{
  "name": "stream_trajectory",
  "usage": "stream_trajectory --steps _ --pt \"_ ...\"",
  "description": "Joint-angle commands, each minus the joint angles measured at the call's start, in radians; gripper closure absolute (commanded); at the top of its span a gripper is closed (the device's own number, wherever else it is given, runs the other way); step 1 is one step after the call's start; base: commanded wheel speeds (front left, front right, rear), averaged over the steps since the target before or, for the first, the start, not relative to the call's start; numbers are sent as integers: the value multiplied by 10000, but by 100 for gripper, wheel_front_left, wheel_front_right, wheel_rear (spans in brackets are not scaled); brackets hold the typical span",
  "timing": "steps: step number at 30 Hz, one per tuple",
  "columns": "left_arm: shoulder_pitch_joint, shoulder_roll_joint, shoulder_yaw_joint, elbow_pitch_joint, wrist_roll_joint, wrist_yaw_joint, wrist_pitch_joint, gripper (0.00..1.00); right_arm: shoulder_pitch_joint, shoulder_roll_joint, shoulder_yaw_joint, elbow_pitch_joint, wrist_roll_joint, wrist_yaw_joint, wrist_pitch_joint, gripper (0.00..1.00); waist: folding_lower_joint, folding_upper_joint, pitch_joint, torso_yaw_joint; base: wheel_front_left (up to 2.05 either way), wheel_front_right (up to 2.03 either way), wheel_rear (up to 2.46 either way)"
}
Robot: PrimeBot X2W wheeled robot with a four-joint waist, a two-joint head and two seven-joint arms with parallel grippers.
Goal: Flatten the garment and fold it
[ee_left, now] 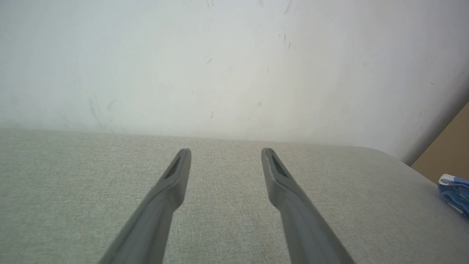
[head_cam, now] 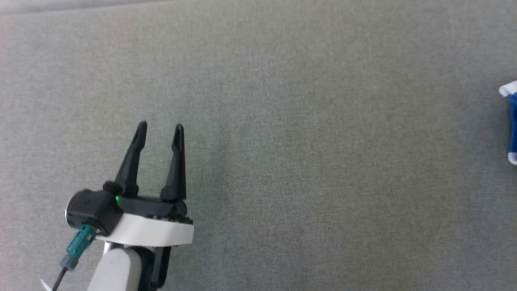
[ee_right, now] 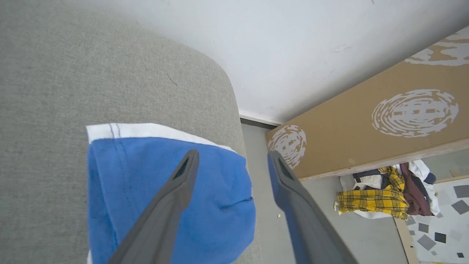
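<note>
Head view puts the left gripper (head_cam: pixel 160 128) at the lower left over the grey upholstered surface (head_cam: pixel 282 121), its two dark fingers spread wide with nothing between them. The garment (head_cam: pixel 513 121) is only a blue-and-white sliver cut off by the far right edge, well apart from that claw. The right arm is plainly the nearer one. In the right wrist view the right gripper (ee_right: pixel 233 156) hangs over the garment (ee_right: pixel 128 176), its fingers likewise wide apart and empty. One finger crosses the blue cloth, and the other reaches past the surface's rounded corner over the floor (ee_right: pixel 262 176). The shorts lie bunched at that corner with a white band along their far side, so any regrasp probably falls to the right arm. Their long axis is hard to judge, because the near part runs out of the picture and the waistband cannot be made out. The left wrist view catches just a blue scrap (ee_left: pixel 454 192) at its right edge.
</note>
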Motion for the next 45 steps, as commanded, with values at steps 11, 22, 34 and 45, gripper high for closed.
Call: stream_trajectory --steps 11,22,34,45 --pt "1059 -232 229 381 156 307 -55 0 1295 2808 35 -1266 267 -21 -1896 0 1 0 -2085 166 0 0 0" --pt "2036 -319 490 402 349 326 -57 0 2600 4275 968 -1499 414 -21 -3938 0 1 0 -3284 155 0 0 0" --pt "2740 -588 777 635 654 81 -58 0 3883 4657 1585 -824 567 -21 -5438 0 1 0 -3798 268 0 0 0" --pt "2822 -943 970 1178 879 -260 -58 0 3849 4661 1769 609 568 -21 -6619 0 1 0 -3973 434 0 0 0"
